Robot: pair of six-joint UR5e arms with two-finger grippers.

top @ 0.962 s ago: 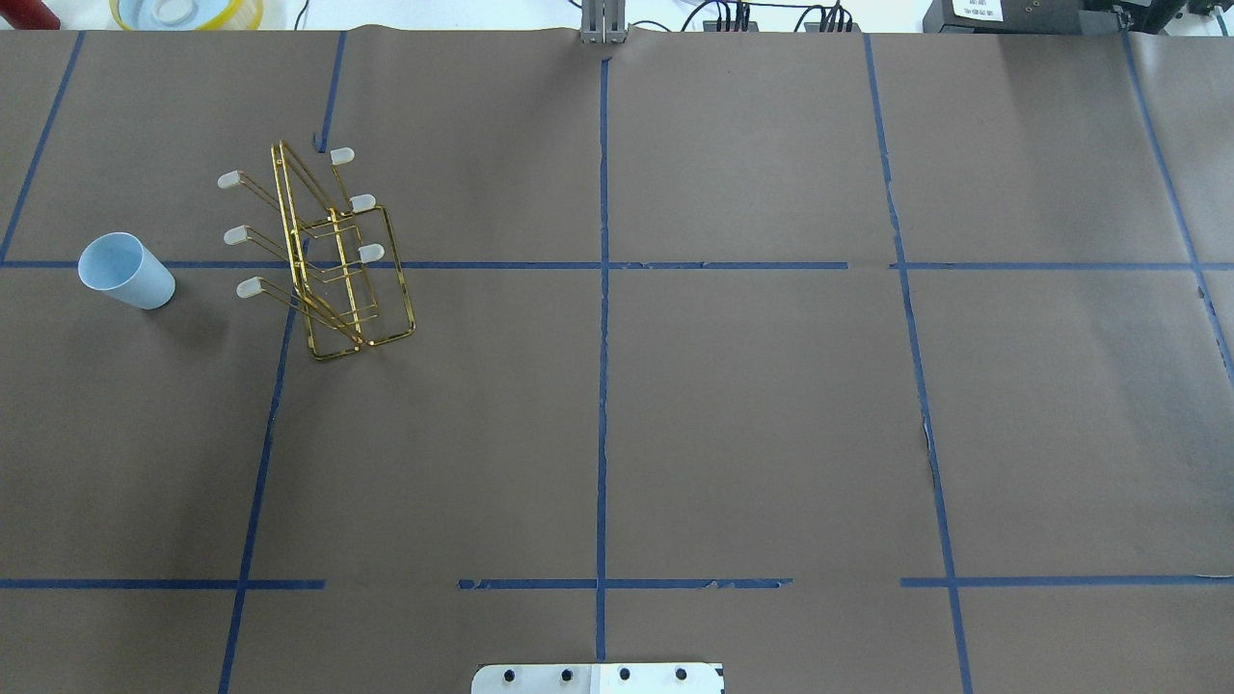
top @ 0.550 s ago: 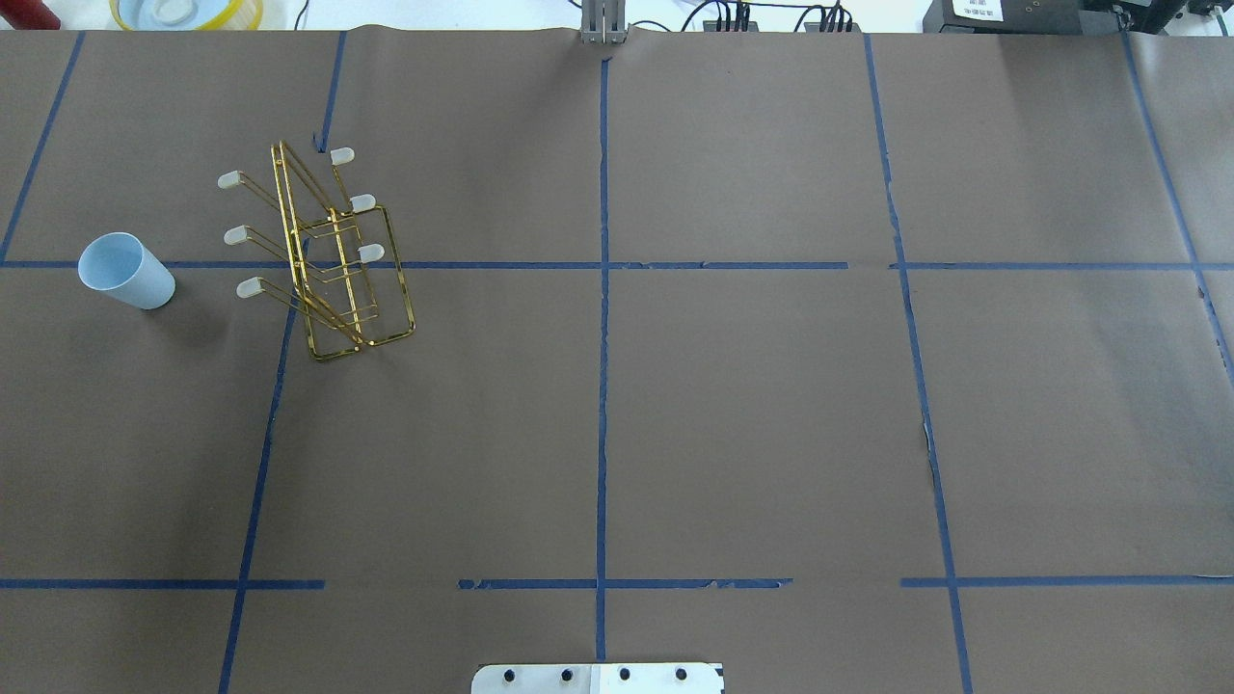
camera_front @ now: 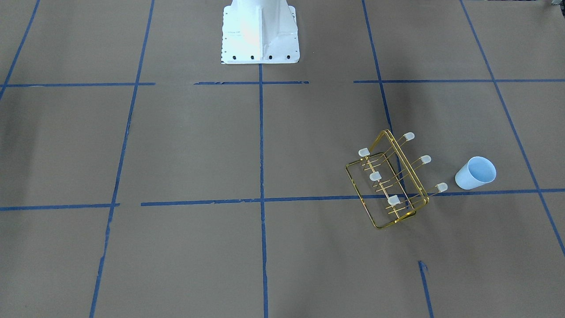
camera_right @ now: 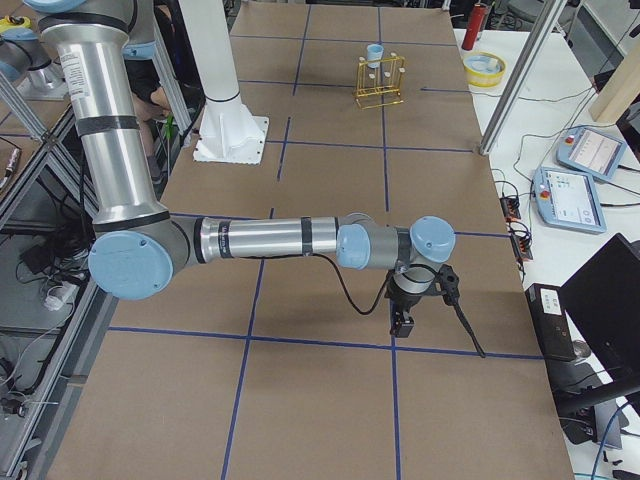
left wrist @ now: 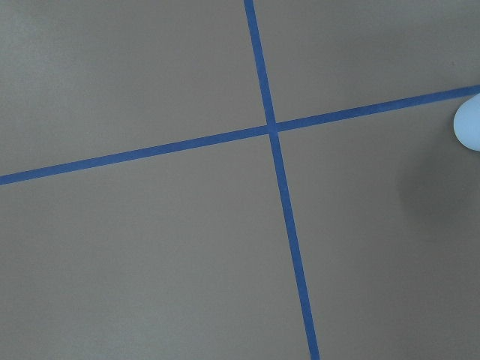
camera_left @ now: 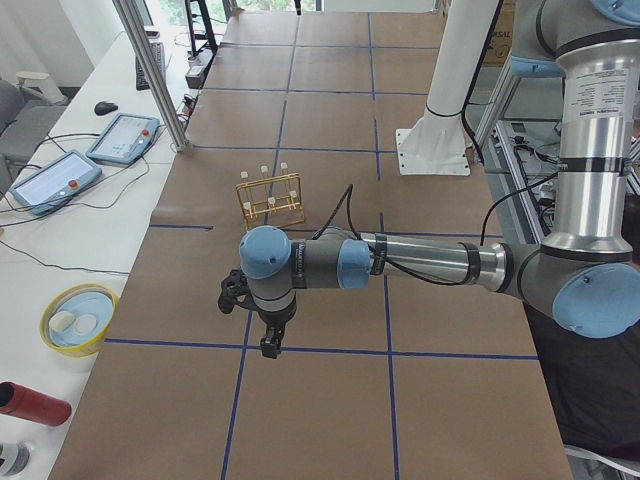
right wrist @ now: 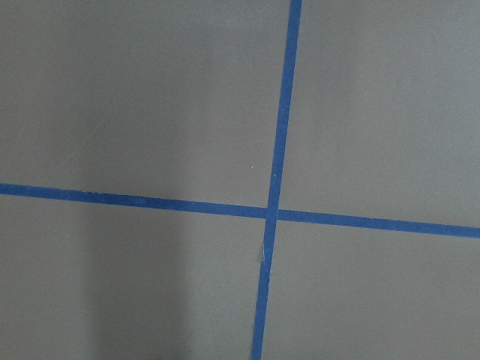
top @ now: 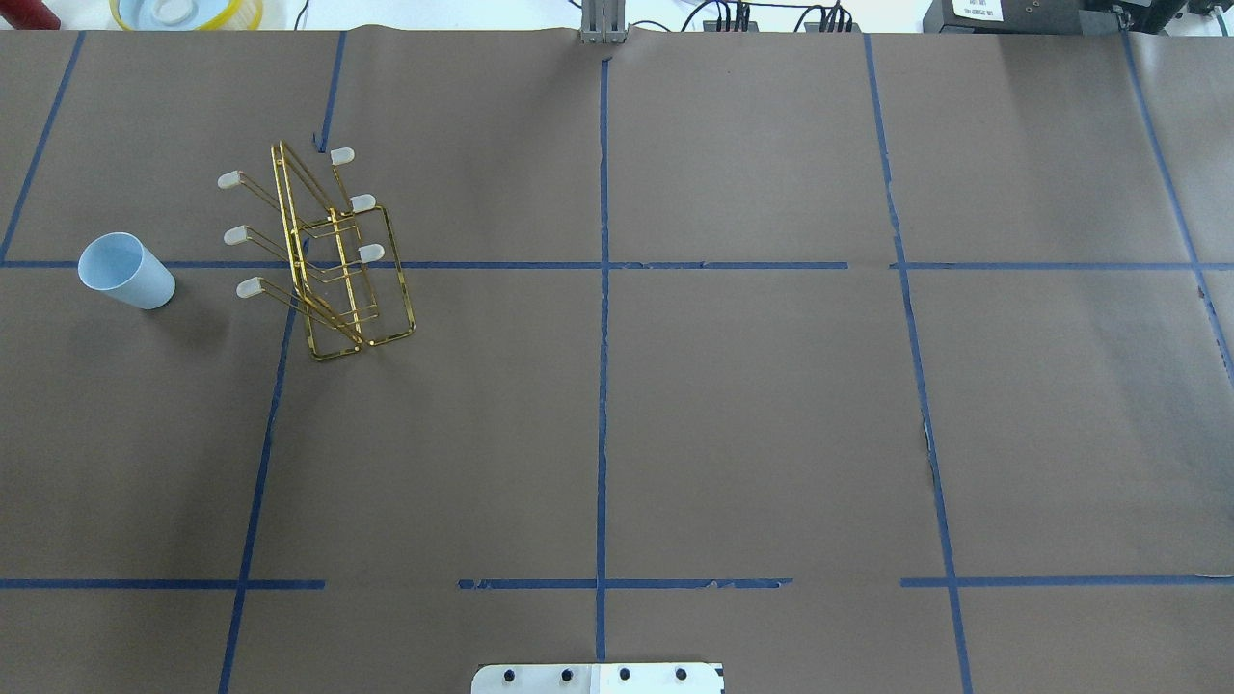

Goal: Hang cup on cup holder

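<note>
The cup is a pale blue tumbler standing mouth-up at the table's far left, on a blue tape line; the front view shows the cup too. A sliver of the cup shows at the left wrist view's right edge. Just right of it stands the cup holder, a gold wire rack with white-capped prongs, all bare. My left gripper hangs over the table on the near side of the cup holder. My right gripper hangs at the opposite end. I cannot tell whether either is open or shut.
The white robot base stands at mid table. A yellow bowl and a red cylinder lie on the white bench beyond the far edge. Control pendants rest there too. Blue tape lines grid the brown table cover.
</note>
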